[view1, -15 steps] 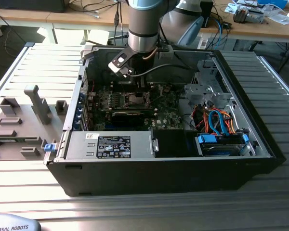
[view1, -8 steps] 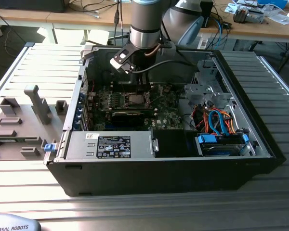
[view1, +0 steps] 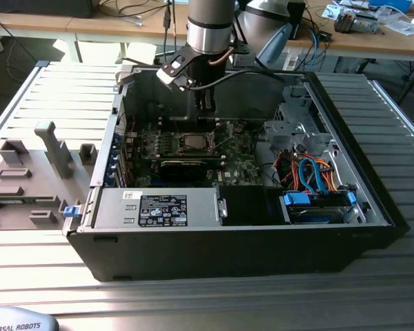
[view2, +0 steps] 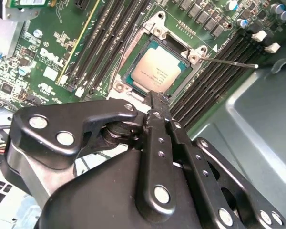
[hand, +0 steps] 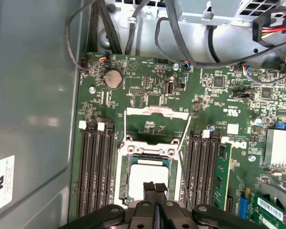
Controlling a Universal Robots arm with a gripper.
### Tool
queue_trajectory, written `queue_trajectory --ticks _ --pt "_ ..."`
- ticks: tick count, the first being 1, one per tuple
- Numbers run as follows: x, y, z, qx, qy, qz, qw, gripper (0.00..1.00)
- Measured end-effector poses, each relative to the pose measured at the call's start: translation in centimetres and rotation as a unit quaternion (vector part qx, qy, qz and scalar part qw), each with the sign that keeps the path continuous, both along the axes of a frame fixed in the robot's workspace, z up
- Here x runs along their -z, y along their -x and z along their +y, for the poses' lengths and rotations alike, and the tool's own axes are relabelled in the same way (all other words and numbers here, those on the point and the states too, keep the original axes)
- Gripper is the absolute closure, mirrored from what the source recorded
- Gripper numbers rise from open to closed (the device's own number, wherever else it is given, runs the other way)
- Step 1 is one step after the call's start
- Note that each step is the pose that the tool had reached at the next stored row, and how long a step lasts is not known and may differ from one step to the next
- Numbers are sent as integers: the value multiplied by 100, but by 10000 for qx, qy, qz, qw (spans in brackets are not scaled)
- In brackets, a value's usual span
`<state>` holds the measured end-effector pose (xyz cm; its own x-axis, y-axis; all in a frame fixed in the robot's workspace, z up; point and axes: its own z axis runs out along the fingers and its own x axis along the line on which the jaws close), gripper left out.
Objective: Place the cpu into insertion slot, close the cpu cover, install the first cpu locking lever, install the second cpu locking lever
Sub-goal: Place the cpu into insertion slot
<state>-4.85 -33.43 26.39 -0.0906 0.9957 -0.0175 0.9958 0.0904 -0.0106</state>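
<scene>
Arm [view1: 210,21] vertical, hand [view1: 205,107] pointing straight down, its two fingers [hand: 148,189] pressed together at the tips

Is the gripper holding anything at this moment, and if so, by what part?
Nothing is held. The gripper is shut with nothing between its fingers, poised just over the cpu, which lies flat in its socket.

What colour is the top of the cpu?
The cpu top is pale silver-grey, clearest in the second wrist view.
</scene>
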Motion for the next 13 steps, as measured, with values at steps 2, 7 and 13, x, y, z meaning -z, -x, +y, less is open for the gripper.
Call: queue_trajectory --ticks 2,7,13 --pt "-30 0 0 0 0 0 10000 89" --pt "-126 0 0 0 -2 -1 10000 89" --pt "-229 0 0 0 -2 0 10000 89"
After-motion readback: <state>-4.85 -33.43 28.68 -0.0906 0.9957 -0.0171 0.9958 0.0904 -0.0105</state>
